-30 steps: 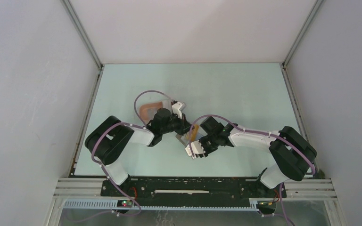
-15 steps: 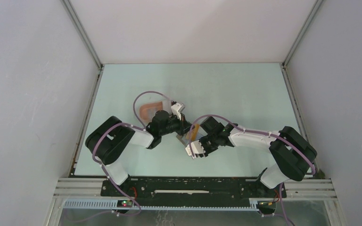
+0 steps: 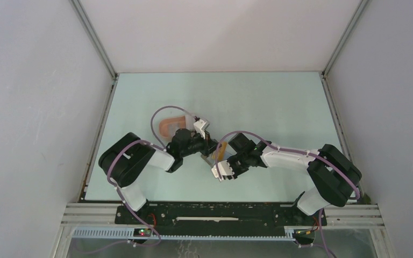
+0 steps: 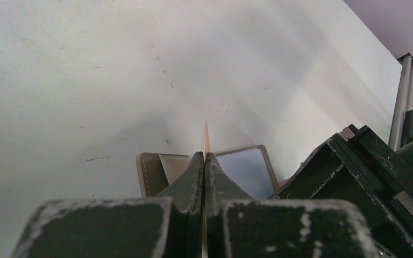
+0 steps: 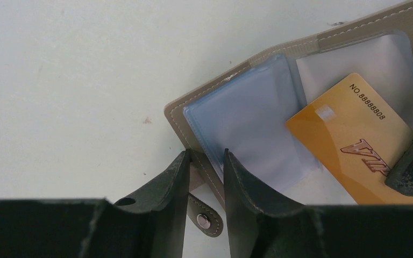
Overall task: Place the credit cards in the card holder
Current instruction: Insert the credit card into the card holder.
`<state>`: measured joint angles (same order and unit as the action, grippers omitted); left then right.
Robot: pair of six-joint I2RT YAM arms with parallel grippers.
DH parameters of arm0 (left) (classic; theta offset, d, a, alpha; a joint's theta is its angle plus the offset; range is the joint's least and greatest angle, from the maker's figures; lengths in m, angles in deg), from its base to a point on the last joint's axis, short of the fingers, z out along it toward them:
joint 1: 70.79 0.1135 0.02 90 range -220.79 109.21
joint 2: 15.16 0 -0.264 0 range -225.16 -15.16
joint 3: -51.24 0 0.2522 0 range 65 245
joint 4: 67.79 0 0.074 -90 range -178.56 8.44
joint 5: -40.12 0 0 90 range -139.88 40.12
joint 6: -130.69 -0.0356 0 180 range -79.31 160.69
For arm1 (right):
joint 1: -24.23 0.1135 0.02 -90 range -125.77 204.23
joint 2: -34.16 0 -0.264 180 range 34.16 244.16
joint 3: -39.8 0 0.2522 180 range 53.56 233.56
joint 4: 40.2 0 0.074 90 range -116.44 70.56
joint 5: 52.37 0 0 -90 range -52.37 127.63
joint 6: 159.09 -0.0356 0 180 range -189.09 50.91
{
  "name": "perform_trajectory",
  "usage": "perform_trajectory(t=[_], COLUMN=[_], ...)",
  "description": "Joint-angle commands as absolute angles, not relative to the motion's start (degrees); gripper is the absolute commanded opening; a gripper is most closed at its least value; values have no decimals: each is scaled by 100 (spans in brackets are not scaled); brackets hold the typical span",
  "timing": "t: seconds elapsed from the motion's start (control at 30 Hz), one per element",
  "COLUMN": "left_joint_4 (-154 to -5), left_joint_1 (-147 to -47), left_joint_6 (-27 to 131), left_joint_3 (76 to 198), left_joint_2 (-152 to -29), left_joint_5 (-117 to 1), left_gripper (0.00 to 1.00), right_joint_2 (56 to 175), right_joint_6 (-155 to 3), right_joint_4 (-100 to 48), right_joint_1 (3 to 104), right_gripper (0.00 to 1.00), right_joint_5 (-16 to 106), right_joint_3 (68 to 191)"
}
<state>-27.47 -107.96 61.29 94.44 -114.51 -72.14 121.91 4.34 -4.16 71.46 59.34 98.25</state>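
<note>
Left gripper clamped on yellow card, edge-on, shifted slightly up since earlier. Right gripper rests part open over grey wallet edge. Pink card holder waits upper left; card not yet delivered.

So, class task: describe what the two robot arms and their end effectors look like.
Both arms have white links, bulky black joints and looping purple cables. The left end effector and right end effector have dark, scuffed, wedge-shaped fingers.
</note>
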Motion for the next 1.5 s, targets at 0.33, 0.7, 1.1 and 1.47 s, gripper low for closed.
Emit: perform_trajectory(t=[0.33,0.7,1.1,1.47], left_joint_4=[-2779,-1849,-641,-141], left_joint_1=[-10926,-11158,-11184,-11305], left_joint_6=[6646,7873,8248,8538], left_joint_3=[8795,8474,7900,7915], left_joint_2=[-11363,-11542,-11452,-11870], left_joint_5=[-7201,-6431,-5555,-5226], left_gripper=[0,0,0,0], right_joint_2=[11907,11658,11743,11805], right_joint_6=[864,1145,1116,1126], right_joint_4=[-130,-20,-8,-5], right_joint_1=[6838,6686,6797,6861], right_gripper=[33,43,44,43], right_joint_5=[5716,5879,5884,5846], right_joint_3=[9885,9719,9724,9724])
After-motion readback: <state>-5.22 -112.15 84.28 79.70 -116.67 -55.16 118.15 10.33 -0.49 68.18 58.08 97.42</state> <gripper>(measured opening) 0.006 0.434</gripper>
